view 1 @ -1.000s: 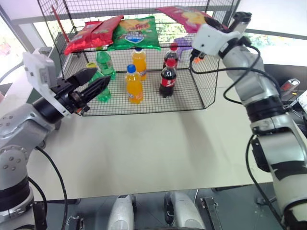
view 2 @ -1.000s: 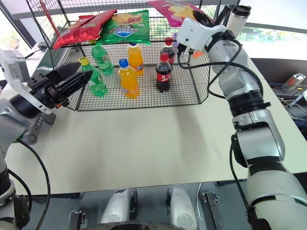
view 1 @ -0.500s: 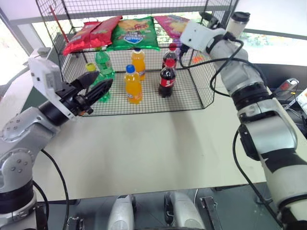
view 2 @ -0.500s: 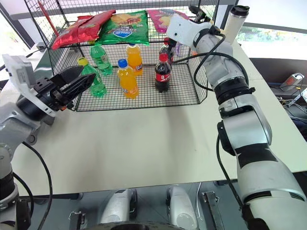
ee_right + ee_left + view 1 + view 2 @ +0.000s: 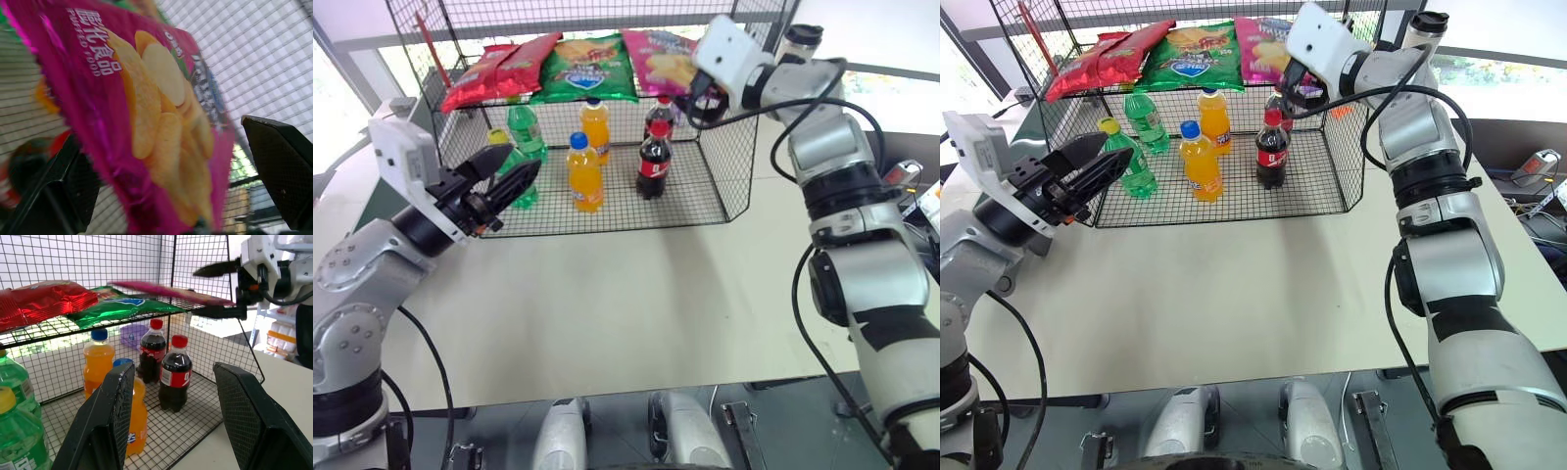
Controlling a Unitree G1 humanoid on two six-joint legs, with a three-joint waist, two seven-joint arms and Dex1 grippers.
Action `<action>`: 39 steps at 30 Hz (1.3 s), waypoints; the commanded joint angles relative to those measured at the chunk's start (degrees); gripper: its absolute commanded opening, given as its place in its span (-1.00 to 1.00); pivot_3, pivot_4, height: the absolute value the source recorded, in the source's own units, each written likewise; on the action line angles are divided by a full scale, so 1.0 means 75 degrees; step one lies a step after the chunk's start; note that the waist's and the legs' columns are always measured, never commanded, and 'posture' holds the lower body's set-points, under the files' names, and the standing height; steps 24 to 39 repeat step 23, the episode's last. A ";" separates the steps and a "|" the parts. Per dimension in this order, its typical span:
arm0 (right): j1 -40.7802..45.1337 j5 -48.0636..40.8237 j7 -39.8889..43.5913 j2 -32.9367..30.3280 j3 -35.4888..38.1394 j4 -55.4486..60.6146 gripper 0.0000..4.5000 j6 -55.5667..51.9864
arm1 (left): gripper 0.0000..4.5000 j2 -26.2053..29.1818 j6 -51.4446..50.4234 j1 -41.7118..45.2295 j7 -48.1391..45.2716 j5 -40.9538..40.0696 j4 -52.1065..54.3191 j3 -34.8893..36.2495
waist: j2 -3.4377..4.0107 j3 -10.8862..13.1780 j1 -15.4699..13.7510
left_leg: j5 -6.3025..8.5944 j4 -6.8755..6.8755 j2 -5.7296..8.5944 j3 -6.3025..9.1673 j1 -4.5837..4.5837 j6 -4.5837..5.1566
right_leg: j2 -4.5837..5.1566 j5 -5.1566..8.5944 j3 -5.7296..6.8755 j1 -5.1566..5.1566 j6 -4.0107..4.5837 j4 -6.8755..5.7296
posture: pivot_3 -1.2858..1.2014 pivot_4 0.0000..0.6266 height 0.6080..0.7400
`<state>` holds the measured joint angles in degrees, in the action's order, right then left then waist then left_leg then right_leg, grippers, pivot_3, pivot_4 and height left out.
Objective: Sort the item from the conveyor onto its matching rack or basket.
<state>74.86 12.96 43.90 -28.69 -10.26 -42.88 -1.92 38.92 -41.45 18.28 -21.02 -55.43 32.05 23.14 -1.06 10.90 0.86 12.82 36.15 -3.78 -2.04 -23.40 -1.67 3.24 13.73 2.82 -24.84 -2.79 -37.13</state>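
Bag (image 5: pixel 656 59) between spread right tool (image 5: pixel 693 100) fingers

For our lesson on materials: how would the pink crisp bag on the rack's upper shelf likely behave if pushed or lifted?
The pink crisp bag looks puffy and thin-walled, so probably light and floppy. Its glossy film suggests it may slide easily across the mesh upper shelf. The crisps pictured hint at fragile contents, so squeezing is likely risky.

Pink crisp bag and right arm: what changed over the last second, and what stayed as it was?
The right tool let go: a second ago it held the pink crisp bag above the rack's right end; now the bag lies on the upper shelf beside the green bag, between the opened fingers. The left tool, red bags and bottles kept their places.
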 commanded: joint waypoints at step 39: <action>-0.4892 -0.5179 -0.0554 -0.0201 0.3879 0.8038 0.98 -0.3912 | 0.17 0.0695 0.0244 -0.2258 -0.0673 0.1265 0.0449 0.0060 | 0.0001 0.0000 -0.0052 | 0.0002 -0.0009 -0.0001 -0.0001 -0.0002 -0.0003 | 0.0009 0.0003 0.0008 0.0000 0.0001 0.0011 | 0.03 -0.52 1.00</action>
